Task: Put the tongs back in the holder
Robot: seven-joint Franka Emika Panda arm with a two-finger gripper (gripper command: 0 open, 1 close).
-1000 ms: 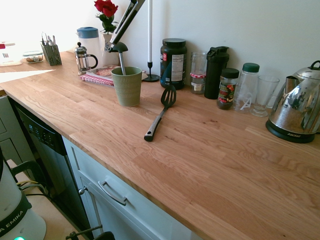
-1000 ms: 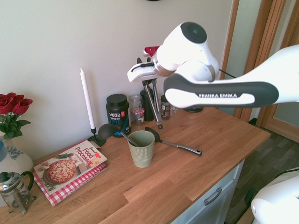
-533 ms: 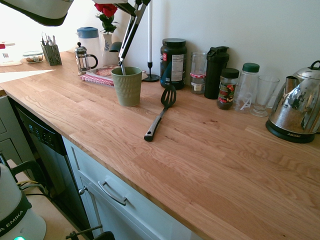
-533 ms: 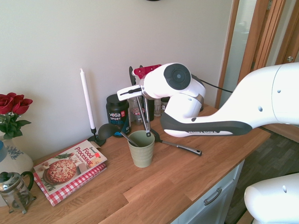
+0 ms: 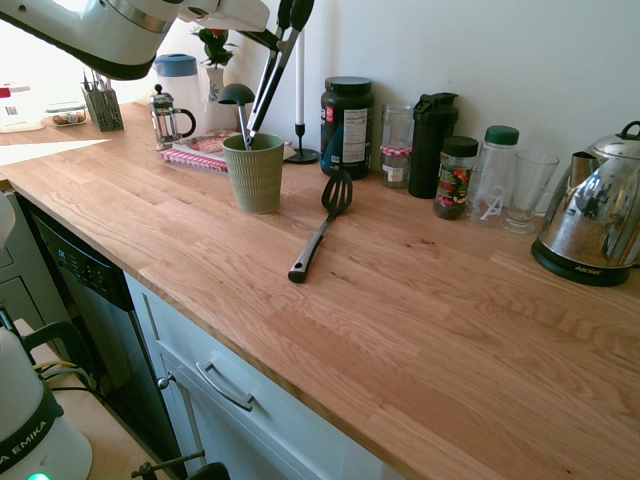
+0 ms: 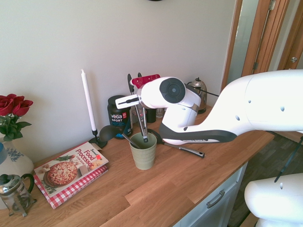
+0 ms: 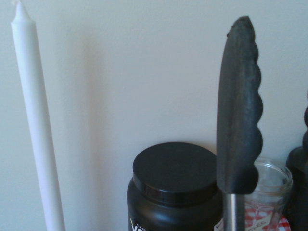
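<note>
As gripped, tongs (image 6: pixel 140 124) upright, tips up

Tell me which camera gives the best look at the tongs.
The second exterior view: it shows the tongs from the gripper down into the green holder. The first exterior view shows them slanting into the holder too. The wrist view shows only one scalloped black tip.

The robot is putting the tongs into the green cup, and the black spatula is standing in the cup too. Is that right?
Not quite. The black spatula is not in the green cup; it lies flat on the wooden counter beside the cup, as the first exterior view shows. The end effector does hold the tongs with their lower end in the cup.
</note>
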